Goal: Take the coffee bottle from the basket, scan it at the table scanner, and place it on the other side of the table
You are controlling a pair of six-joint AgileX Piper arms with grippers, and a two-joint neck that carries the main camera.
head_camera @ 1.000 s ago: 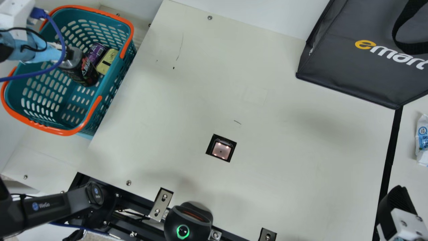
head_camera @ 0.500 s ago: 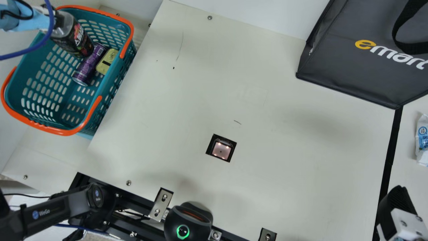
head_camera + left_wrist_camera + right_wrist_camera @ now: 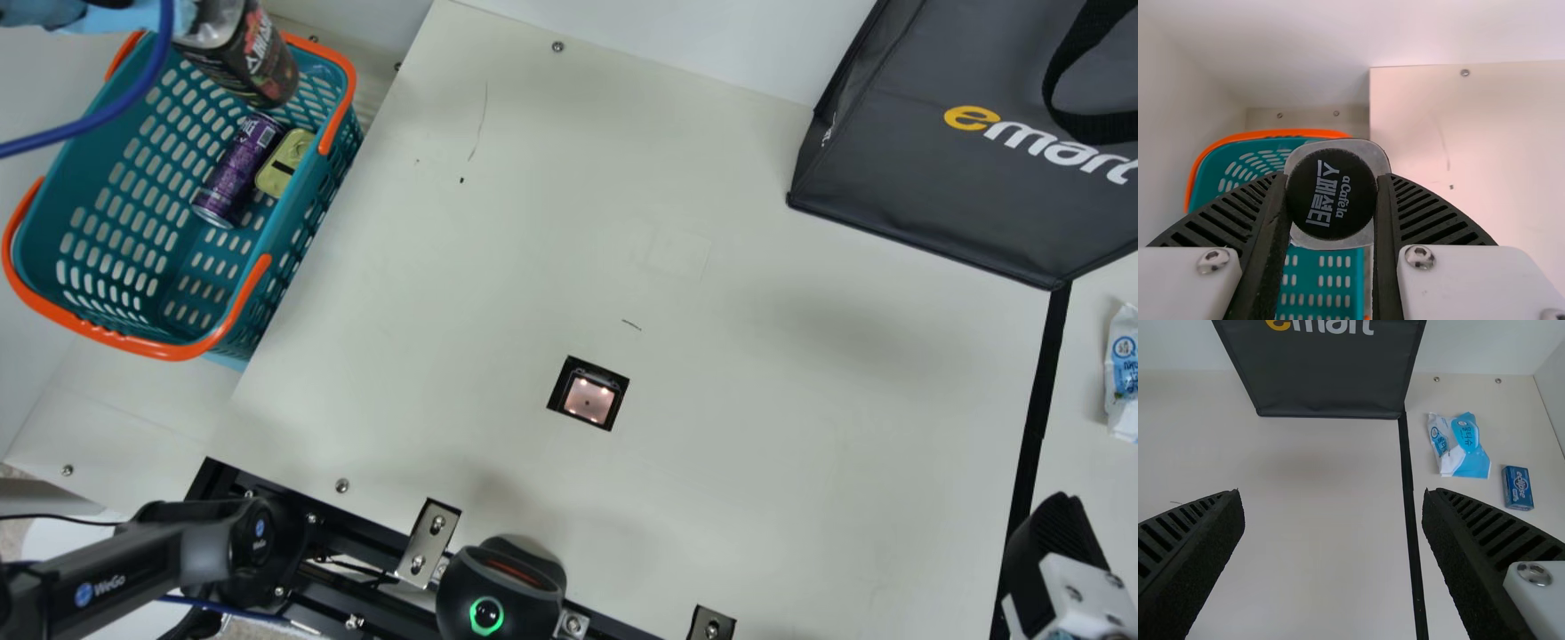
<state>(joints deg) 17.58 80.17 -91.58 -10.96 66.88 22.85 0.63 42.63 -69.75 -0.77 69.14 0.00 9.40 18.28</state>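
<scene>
And there it is, the coffee bottle (image 3: 240,55), up in my left tool (image 3: 185,14) and over the basket (image 3: 116,336)! In the left wrist view the two ribbed fingers press in from opposite sides, pinching it right at its round black lid (image 3: 1331,195). Its dark printed body hangs over the far end of the basket, by the orange rim.

Down inside, the purple can (image 3: 236,173) lies on its side, and just beside it sits the yellow tin (image 3: 286,162), close to the wall nearest the surface (image 3: 756,418). The scanner (image 3: 588,397) is lit, set in its dark square opening, well apart from the bottle.

Across to my right tool (image 3: 1056,542), down in the near right corner of the main view: spread wide, nothing between its fingers. Beyond it stands the big dark bag (image 3: 942,196), one bottom corner meeting the black strip (image 3: 1038,409). And over the strip, on the side away from the scanner, a blue-and-white packet (image 3: 1459,447) lies near a small blue box (image 3: 1517,488). Near the edge, a black device (image 3: 498,582) glows with a green ring.
</scene>
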